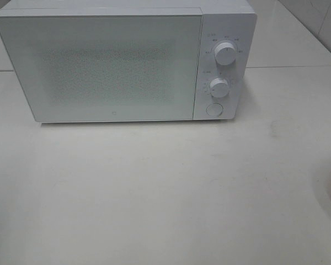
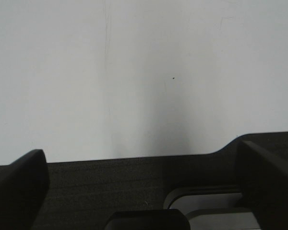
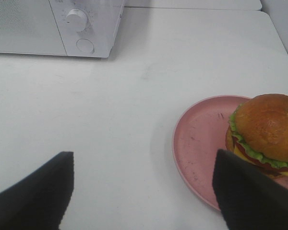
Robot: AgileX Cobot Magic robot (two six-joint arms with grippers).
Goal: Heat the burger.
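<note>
One burger (image 3: 265, 130) to heat, and it's sitting on a pink plate (image 3: 201, 139) off on my right side of the white table (image 1: 154, 187), towards the plate's far half as my right wrist camera sees it. Bun on top, lettuce and cheese poking out underneath, standing upright, so its tall axis points straight up and I'd guess a sideways pinch around the bun is the way in.

My right gripper (image 3: 144, 191) is spread wide with nothing in it, hovering above the table. The burger lies just ahead of one of its fingers (image 3: 249, 191), off to that side and not between the two, so I reckon this arm needs to shift over before it can close on anything.

My left gripper (image 2: 144, 191) is also wide open and empty, looking at bare table. No burger in its view at all, so the right arm is clearly the nearer one.

The microwave (image 1: 116, 66) sits at the back of the table with its door (image 1: 99, 66) shut and two knobs and a round button on the right panel. From overhead only a sliver of pink shows at the right edge.
</note>
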